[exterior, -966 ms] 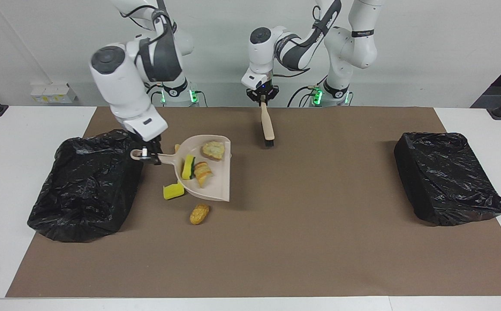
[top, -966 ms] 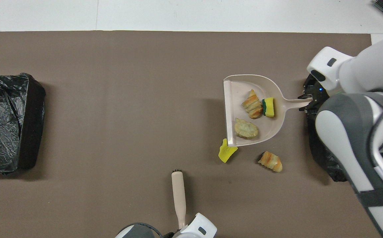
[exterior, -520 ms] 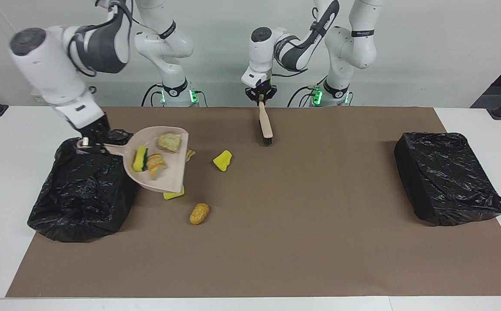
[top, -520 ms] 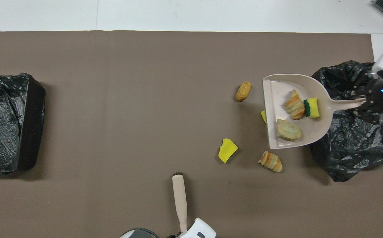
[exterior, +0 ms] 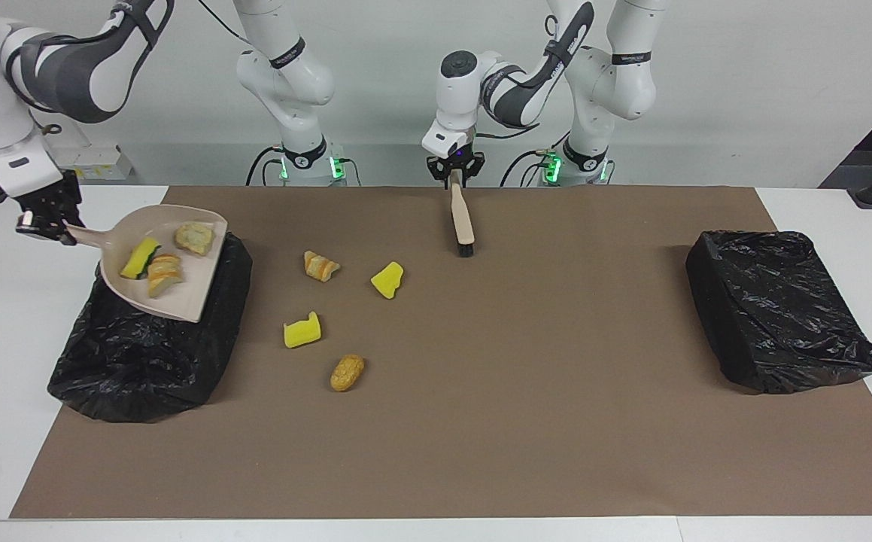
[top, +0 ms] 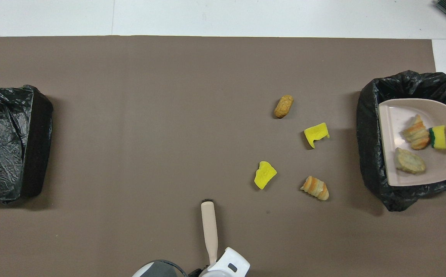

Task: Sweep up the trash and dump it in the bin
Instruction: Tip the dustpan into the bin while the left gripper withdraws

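Note:
My right gripper (exterior: 48, 218) is shut on the handle of the beige dustpan (exterior: 180, 301), holding it tilted over the black bin (exterior: 142, 354) at the right arm's end of the table. Trash rides in the pan: a yellow sponge chunk (exterior: 139, 258) and two bread lumps (exterior: 164, 275). On the mat lie two more yellow chunks (exterior: 302, 331) (exterior: 387, 279) and two tan lumps (exterior: 320, 266) (exterior: 347, 372). My left gripper (exterior: 456, 172) is shut on the top of the brush (exterior: 462, 214), whose bristles rest on the mat close to the robots.
A second black-lined bin (exterior: 778, 309) stands at the left arm's end of the brown mat (exterior: 526, 391). In the overhead view the dustpan (top: 419, 177) covers most of the bin's (top: 369, 154) opening, and the brush (top: 208, 227) points away from the robots.
My right arm has lifted the loaded dustpan off the mat and carried it over the bin, uncovering scraps it had hidden. The left arm and brush have barely moved.

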Robot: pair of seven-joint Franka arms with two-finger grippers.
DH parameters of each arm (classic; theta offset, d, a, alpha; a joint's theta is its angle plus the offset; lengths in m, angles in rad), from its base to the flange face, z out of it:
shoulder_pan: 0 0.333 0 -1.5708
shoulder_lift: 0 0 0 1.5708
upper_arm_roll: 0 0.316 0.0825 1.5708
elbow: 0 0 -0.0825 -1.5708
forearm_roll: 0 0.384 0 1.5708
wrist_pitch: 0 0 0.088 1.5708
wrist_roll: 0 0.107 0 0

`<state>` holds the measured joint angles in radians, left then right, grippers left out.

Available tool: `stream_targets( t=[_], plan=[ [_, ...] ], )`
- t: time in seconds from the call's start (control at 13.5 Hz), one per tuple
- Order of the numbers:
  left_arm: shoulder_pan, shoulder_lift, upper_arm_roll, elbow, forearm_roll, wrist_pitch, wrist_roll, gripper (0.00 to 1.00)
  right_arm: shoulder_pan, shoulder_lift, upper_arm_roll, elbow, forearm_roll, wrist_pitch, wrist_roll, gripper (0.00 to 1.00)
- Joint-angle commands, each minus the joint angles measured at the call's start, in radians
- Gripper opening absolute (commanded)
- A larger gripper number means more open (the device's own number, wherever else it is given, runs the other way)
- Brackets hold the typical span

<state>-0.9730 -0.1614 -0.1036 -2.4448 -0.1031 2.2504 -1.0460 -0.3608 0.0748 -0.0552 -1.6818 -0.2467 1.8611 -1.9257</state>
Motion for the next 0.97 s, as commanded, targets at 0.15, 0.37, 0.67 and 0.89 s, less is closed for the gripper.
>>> stream_targets(
  t=[0.15, 0.37, 0.67, 0.89],
  plan=[
    [0.23, 0.006, 0.004, 0.212, 0.008, -0.198, 0.3, 1.0, -0.021, -0.018, 0.012, -0.028, -0.303, 0.085, 0.046, 0.0],
    [0.445, 0.013, 0.007, 0.364, 0.026, -0.25, 0.568, 1.0, 0.04, -0.064, 0.023, -0.108, -0.5, 0.073, 0.219, 0.0],
    [0.655, 0.06, 0.007, 0.585, 0.094, -0.365, 0.806, 1.0, 0.118, -0.104, 0.023, -0.133, -0.681, -0.006, 0.283, 0.0],
    [0.782, 0.089, 0.008, 0.774, 0.094, -0.474, 0.917, 1.0, 0.12, -0.148, 0.026, -0.13, -0.744, -0.008, 0.26, 0.0]
  ],
)
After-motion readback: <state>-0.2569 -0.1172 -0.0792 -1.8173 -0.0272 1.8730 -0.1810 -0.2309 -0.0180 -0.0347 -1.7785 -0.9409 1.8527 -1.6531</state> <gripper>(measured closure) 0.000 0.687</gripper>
